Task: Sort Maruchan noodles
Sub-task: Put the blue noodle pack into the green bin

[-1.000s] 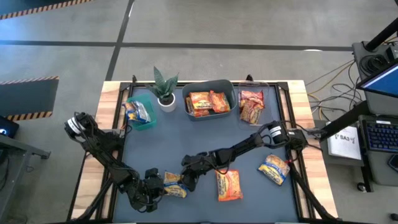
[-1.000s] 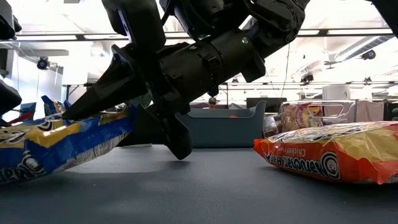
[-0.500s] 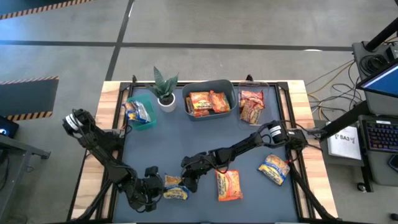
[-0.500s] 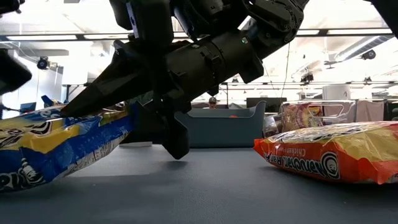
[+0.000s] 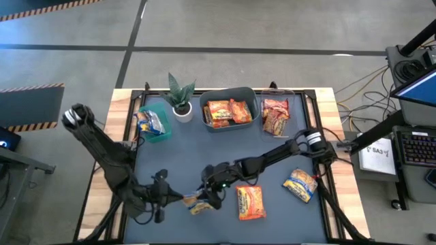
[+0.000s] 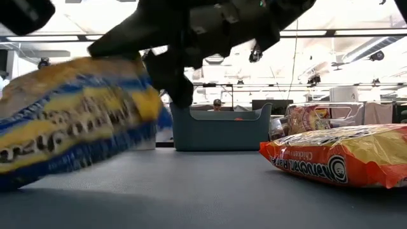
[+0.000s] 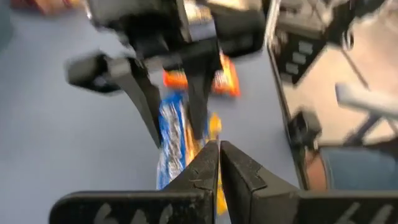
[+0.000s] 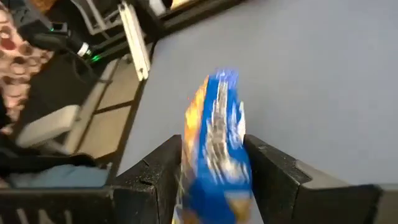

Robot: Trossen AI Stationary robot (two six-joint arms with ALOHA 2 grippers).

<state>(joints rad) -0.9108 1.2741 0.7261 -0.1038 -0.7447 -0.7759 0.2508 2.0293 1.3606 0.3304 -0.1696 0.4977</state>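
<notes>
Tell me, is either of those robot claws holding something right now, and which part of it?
Yes. The right gripper is shut on a blue-and-yellow noodle packet, pinching it across one end, lifted off the table. The left gripper is shut and holds nothing.

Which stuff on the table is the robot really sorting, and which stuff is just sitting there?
Part of the job:
- blue-and-yellow crinkly plastic noodle packet clamped in the right pincer
- orange crinkly noodle packet on the table
- second blue-and-yellow packet near the right edge
- packets in the grey tub, teal bin and clear bin

Just sitting there:
- potted green plant
- left pincer, shut and empty
</notes>
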